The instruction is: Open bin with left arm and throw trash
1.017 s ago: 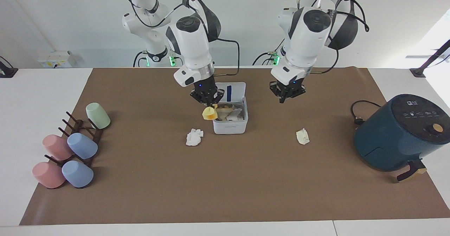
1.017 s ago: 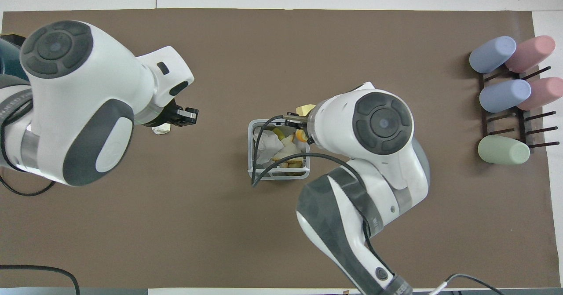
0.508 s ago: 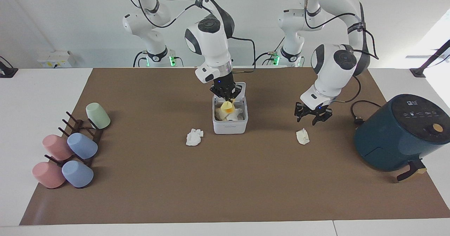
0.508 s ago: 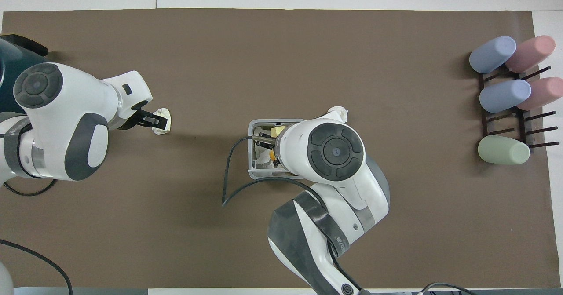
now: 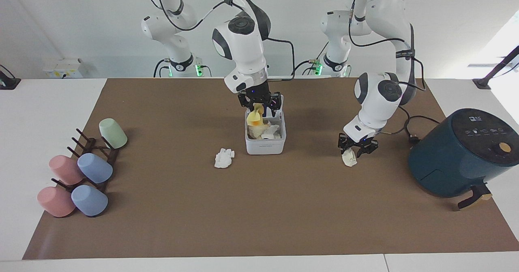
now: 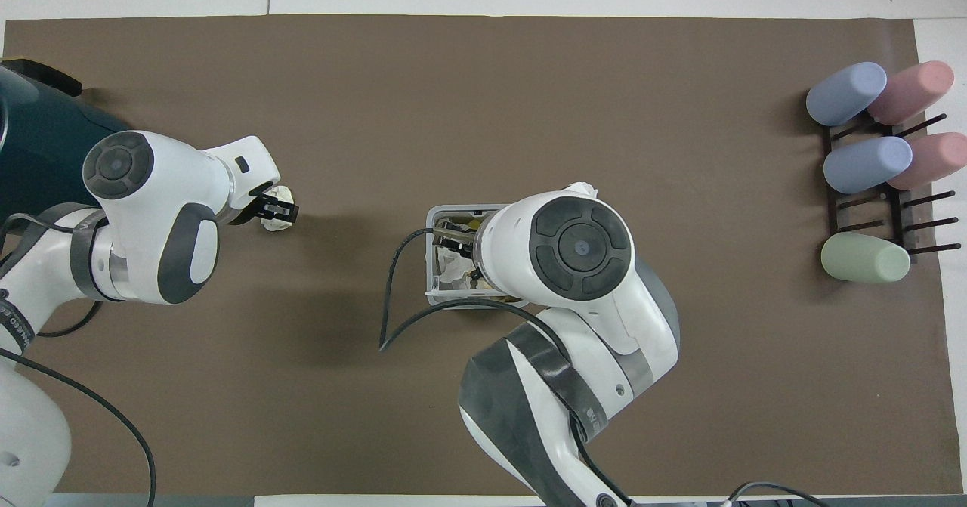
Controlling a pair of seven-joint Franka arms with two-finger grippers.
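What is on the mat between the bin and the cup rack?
One crumpled paper wad, beside the bin; otherwise bare mat up to the cup rack, as the facing view shows.

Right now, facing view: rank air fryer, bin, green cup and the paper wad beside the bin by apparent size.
1. air fryer
2. bin
3. green cup
4. paper wad
The bin looks much bigger than the cup.

Right tool (image 5: pixel 259 103) over open bin (image 5: pixel 265 142); left tool (image 5: pixel 353 148) at wad (image 5: pixel 348 158).
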